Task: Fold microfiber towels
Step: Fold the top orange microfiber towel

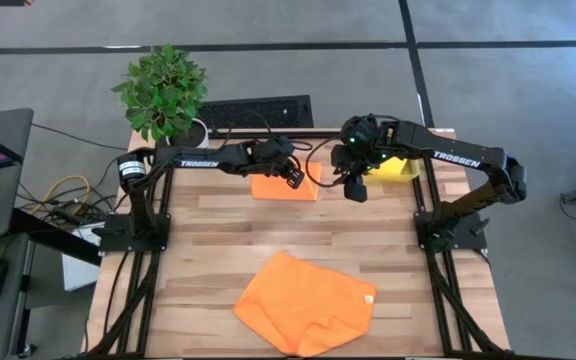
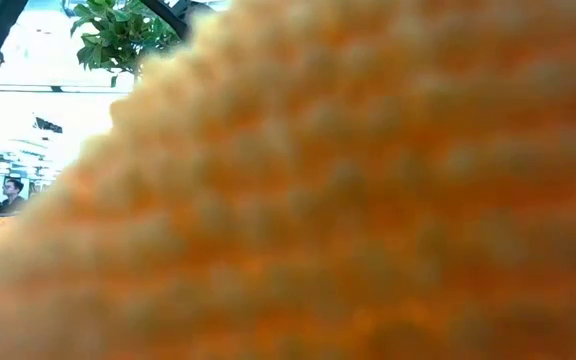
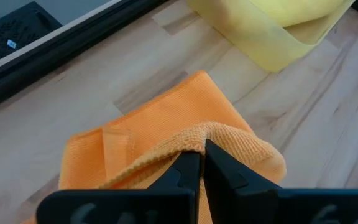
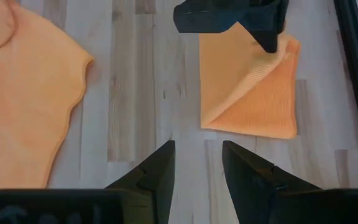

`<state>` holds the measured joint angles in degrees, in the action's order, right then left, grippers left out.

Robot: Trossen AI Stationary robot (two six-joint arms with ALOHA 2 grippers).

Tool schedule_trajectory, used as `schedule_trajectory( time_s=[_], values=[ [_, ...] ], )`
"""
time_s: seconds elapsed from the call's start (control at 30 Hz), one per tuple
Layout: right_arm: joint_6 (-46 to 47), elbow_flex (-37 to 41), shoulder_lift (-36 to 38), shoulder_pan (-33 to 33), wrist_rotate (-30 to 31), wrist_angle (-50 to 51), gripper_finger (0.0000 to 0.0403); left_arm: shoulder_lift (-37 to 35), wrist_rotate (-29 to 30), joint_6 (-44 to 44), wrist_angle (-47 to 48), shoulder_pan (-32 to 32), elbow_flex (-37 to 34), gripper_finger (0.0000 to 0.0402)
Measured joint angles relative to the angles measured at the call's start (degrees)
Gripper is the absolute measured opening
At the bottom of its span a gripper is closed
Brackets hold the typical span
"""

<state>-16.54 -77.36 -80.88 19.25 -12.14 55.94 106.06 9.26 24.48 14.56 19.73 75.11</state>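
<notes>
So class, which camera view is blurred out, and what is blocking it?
Low view: an orange towel sits right against the lens, a soft out-of-focus blur filling most of the picture; only a plant and bright room show at one corner. High and wrist views are sharp.

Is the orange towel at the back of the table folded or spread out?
Folded, not yet flat: the back towel lies doubled, one corner lifted in the shut left pincer.

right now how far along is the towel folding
Done: nothing looks finished yet. In hand: the left gripper, jaws shut, pinches a corner of the small orange towel at the table's far side, lifting it over. Left: the larger orange towel lies rumpled near the front edge. The right gripper hangs open, empty.
</notes>
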Motion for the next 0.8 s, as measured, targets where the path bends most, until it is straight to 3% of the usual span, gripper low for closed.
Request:
schedule_trajectory(
  time_s=[0.47,0.8],
  values=[
    [0.13,0.00,-0.04,0.00,0.02,-1.23,0.0155,0.00,-0.02,-2.79,-4.64,0.00,0.00,0.0006],
    [0.13,0.00,-0.07,0.00,0.02,-1.19,0.0155,0.00,-1.01,-4.10,-6.76,0.09,0.00,0.0121]
  ],
)
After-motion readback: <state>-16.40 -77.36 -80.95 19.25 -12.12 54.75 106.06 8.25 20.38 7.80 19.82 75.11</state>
